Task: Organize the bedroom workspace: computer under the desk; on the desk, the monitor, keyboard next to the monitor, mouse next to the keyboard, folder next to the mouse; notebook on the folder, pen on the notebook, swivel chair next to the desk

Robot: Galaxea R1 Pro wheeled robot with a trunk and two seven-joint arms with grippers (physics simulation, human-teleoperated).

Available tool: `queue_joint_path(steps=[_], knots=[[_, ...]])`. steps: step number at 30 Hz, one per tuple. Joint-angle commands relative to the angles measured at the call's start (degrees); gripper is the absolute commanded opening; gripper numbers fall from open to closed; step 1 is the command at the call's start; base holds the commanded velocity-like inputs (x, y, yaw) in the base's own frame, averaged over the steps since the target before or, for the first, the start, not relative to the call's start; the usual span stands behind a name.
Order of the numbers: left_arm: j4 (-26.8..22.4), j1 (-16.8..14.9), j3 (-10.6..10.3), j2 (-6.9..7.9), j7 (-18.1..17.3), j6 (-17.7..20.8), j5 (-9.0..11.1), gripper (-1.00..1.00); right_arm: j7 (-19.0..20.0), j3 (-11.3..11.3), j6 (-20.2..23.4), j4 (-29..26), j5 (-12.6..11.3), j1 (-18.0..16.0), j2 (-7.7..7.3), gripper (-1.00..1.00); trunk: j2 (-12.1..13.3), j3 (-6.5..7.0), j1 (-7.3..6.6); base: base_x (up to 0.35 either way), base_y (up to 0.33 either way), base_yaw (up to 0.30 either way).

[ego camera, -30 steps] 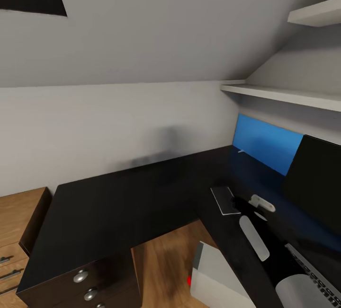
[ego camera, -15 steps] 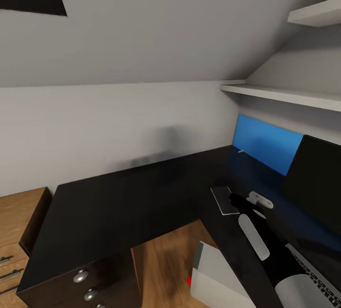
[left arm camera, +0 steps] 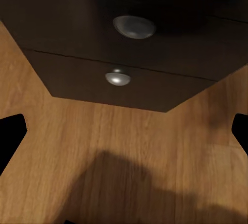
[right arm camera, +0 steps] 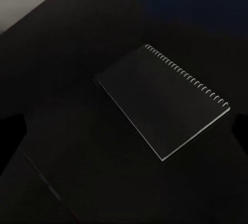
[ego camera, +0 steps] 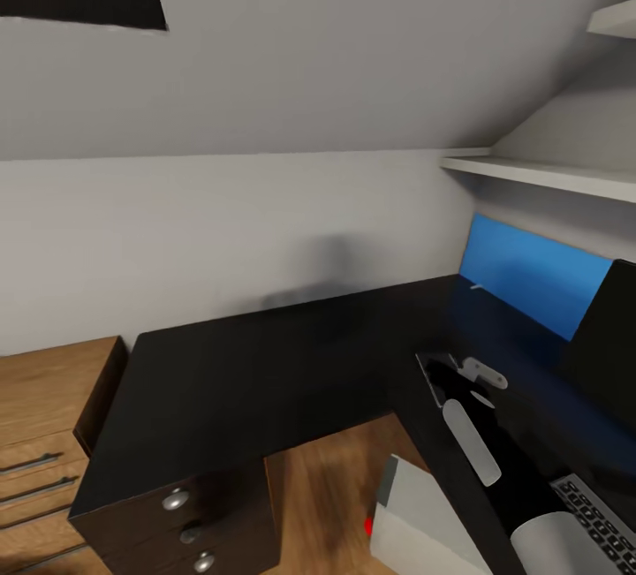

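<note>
A: Comparing head views: did anything on the large L-shaped black-topped desk point(ego camera: 265, 363) move?

B: No. The whole picture slid rightward together, so the camera turned; the objects stayed put. The low light-wood cabinet point(ego camera: 44, 416) showed more, the wide black flat monitor point(ego camera: 609, 336) less.

A: Arm?

B: The right gripper point(ego camera: 484, 374) crept closer in over the dark spiral-bound notebook point(ego camera: 435, 378). The right wrist view looked straight down on that notebook point(right arm camera: 160, 100), lying flat on the desk near the inner corner.

A: Finger state, right?

B: Could not tell; everything was black on black.

A: Left?

B: The left gripper point(left arm camera: 124, 136) hung low with fingers spread wide and nothing between them, facing the black drawer unit with round metal knobs point(left arm camera: 134, 26) above the wood floor.

A: Other items?

B: The flat grey keyboard with black keys point(ego camera: 601, 513) lay on the desk before the monitor. The light grey tower computer point(ego camera: 424, 522) stood on the floor at the desk's edge. The thin white pen point(ego camera: 477, 286) lay by the blue back panel point(ego camera: 530, 279).

A: Meaning?

B: Judged a notebook pick-up was being lined up; no grasp yet.
</note>
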Motion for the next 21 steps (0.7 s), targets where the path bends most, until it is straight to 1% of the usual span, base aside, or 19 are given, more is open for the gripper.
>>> queue_joint_path(steps=[1, 17, 21], knots=[[-0.07, 0.01, 0.0, -0.03, 0.07, -0.06, 0.5, 1.0, -0.42, 0.17, 0.25, -0.09, -0.23, -0.05, -0.07, 1.0, -0.04, -0.07, 0.01, 0.0, 0.0, 0.098], [-0.18, 0.01, -0.08, -0.09, 0.0, -0.21, 0.41, 1.0, -0.25, 0.17, 0.36, -0.1, -0.29, -0.05, -0.07, 1.0, -0.04, -0.09, 0.01, 0.0, 0.0, 0.016], [-2.83, 0.03, -0.2, -0.41, -0.01, -0.84, 0.41, 1.0, -0.17, 0.16, 0.28, 0.04, -0.32, -0.05, -0.07, 1.0, -0.04, -0.09, 0.01, 0.0, 0.0, 0.0]])
